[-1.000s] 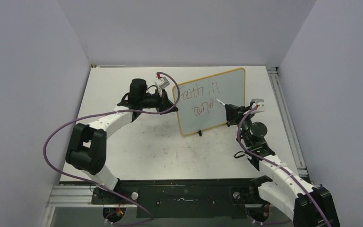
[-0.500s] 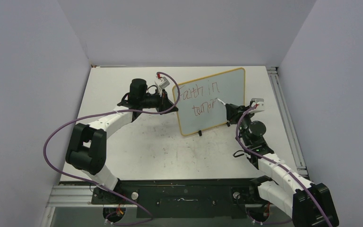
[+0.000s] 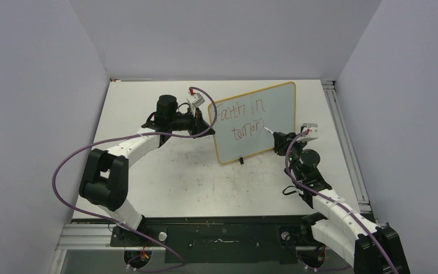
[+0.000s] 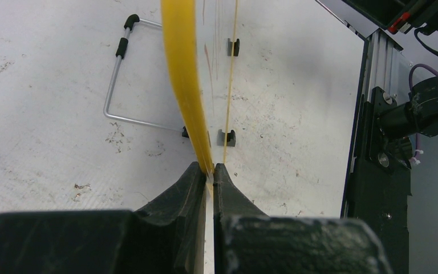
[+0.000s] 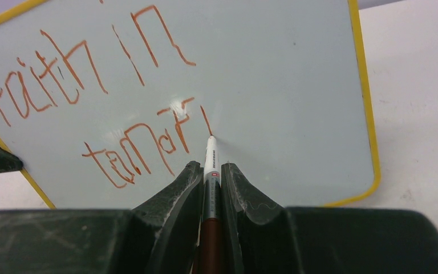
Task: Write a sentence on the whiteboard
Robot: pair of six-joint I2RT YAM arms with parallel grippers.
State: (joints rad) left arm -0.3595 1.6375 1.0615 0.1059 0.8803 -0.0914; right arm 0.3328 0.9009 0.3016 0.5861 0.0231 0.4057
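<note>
The left gripper [image 4: 212, 169] pinches the whiteboard [image 3: 276, 105] edge, the right gripper [image 5: 211, 169] clamps the marker [image 5: 211, 153]; a wire stand [image 4: 121, 47] lies behind

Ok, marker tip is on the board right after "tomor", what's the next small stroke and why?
Probably retrace up the lone downstroke and hook right, forming a second r. The marker in the right fingers rests at that stroke's foot on the whiteboard; the sentence reads only "Faith in tomor"; the left fingers clamp its edge.
</note>
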